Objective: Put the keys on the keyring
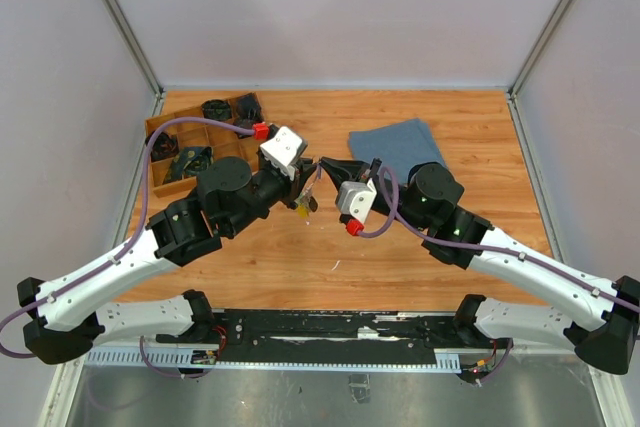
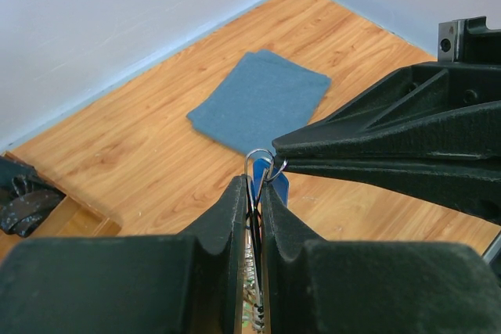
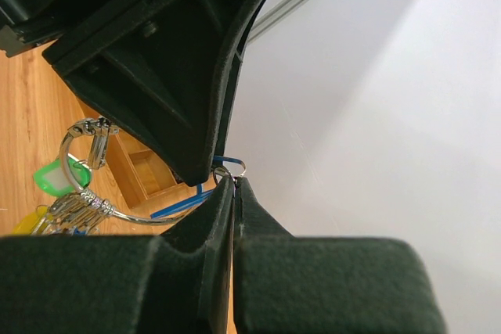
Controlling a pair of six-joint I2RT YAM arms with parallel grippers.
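Observation:
My left gripper (image 1: 309, 180) is shut on the thin silver keyring (image 2: 258, 159) and holds it above the table. The ring's wire loop (image 3: 117, 210) hangs below with a bunch of keys, among them a green head (image 3: 52, 178) and a yellow head (image 1: 303, 207). My right gripper (image 1: 325, 166) meets the left one tip to tip. It is shut on the small split ring (image 3: 230, 167) of the bright blue key (image 2: 279, 186), right at the keyring's top. The duller blue-grey key cannot be told apart.
A folded blue cloth (image 1: 395, 145) lies at the back right of the wooden table. A wooden tray (image 1: 163, 152) with dark parts stands at the back left. Grey walls close in three sides.

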